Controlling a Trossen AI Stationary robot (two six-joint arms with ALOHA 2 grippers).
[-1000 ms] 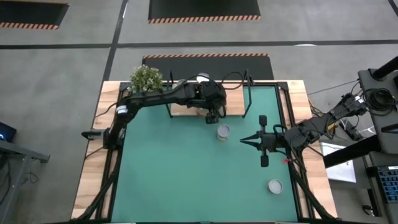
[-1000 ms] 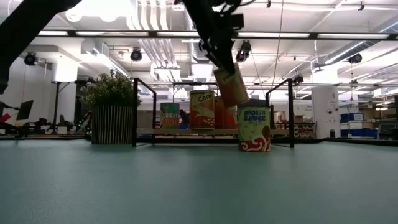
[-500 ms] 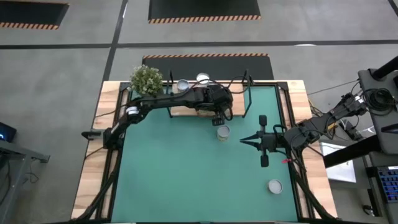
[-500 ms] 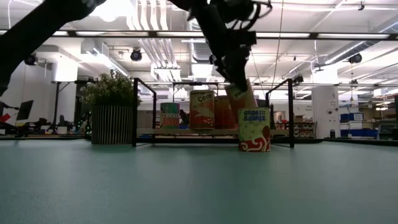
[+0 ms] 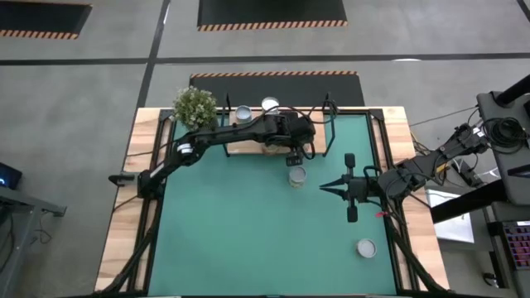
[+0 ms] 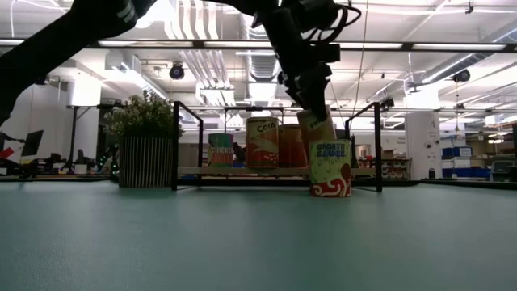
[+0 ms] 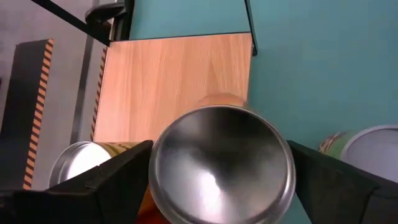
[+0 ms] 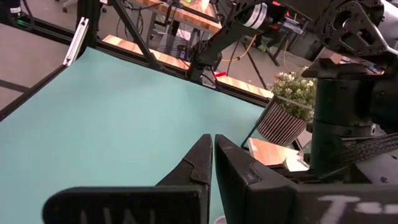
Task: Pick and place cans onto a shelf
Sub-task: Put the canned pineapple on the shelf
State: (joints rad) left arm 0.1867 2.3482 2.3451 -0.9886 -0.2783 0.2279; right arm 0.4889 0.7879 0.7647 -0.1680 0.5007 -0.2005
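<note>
The cans are spread between the shelf (image 5: pixel 273 141) and the green mat (image 5: pixel 248 232) on the desk (image 5: pixel 124 240). The left gripper (image 5: pixel 291 152) holds one tan can (image 7: pixel 221 163) clamped between its jaws, tilted over the shelf's right part; in the low view this held can (image 6: pixel 317 128) hangs just above and behind the green-labelled can (image 6: pixel 330 168) that stands on the mat in front of the shelf. On the shelf board itself the low view shows a "Corn" can (image 6: pixel 262 142), a smaller can (image 6: pixel 220 150) to its left and an orange one (image 6: pixel 292 147) partly hidden behind the others.

From above, only the silver tops of two shelf cans (image 5: pixel 243 114) (image 5: pixel 270 105) show clear of the arm, plus the green-labelled can (image 5: pixel 297 175) just in front of the shelf and a lone can (image 5: pixel 366 247) well apart near the mat's right front corner. The left wrist view alone shows bare board (image 7: pixel 174 81) beneath the held can, with another can (image 7: pixel 81 163) beside it on the wood. A potted plant (image 5: pixel 195 105) stands at the shelf's left end.

The right gripper (image 5: pixel 325 188) waits over the mat's right side, its jaws together, as the right wrist view (image 8: pixel 212 158) shows.
</note>
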